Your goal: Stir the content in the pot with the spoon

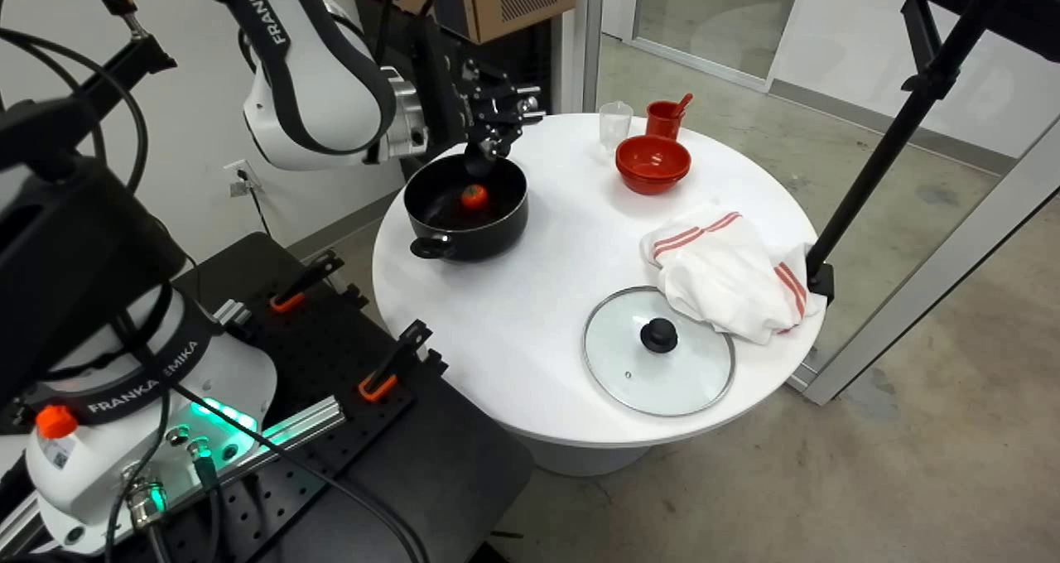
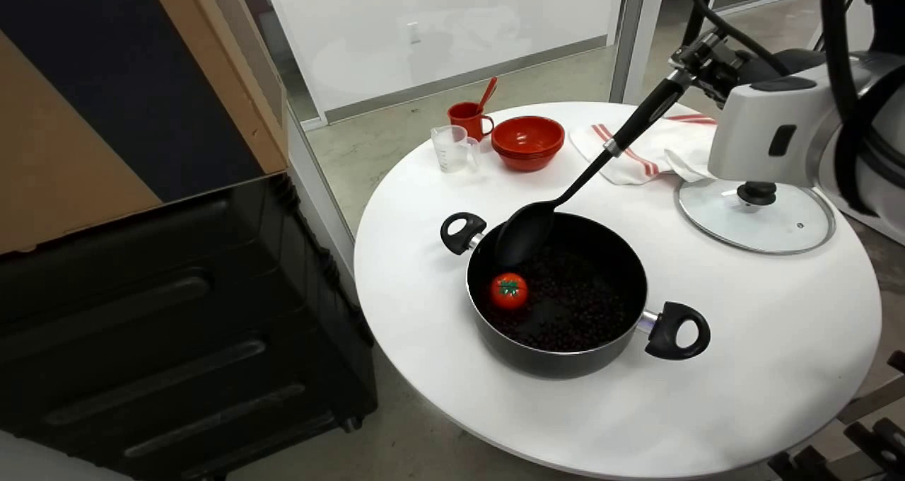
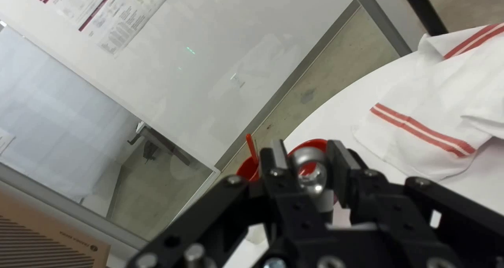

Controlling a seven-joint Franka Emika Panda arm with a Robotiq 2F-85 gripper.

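Note:
The black pot [image 2: 558, 362] stands on the white table; it also shows in an exterior view [image 1: 484, 243]. A small red tomato-like lump [image 2: 508, 291] lies inside it near the wall, among many small dark beads [image 2: 576, 318]; it shows too in an exterior view [image 1: 474, 198]. The black spoon [image 2: 640, 119] slants down into the pot, its bowl just behind the lump; I cannot tell whether they touch. My gripper [image 2: 696, 60] is shut on the handle's metal end, above and beside the pot. In the wrist view the fingers [image 3: 305, 155] hold the spoon's metal ring [image 3: 309, 154].
A glass lid [image 1: 629, 372] and a striped white towel [image 1: 720, 273] lie on the table. Stacked red bowls [image 2: 527, 138], a red mug [image 2: 466, 118] and a clear measuring cup [image 2: 451, 148] stand beyond the pot. A large cardboard box [image 2: 141, 113] rises beside the table.

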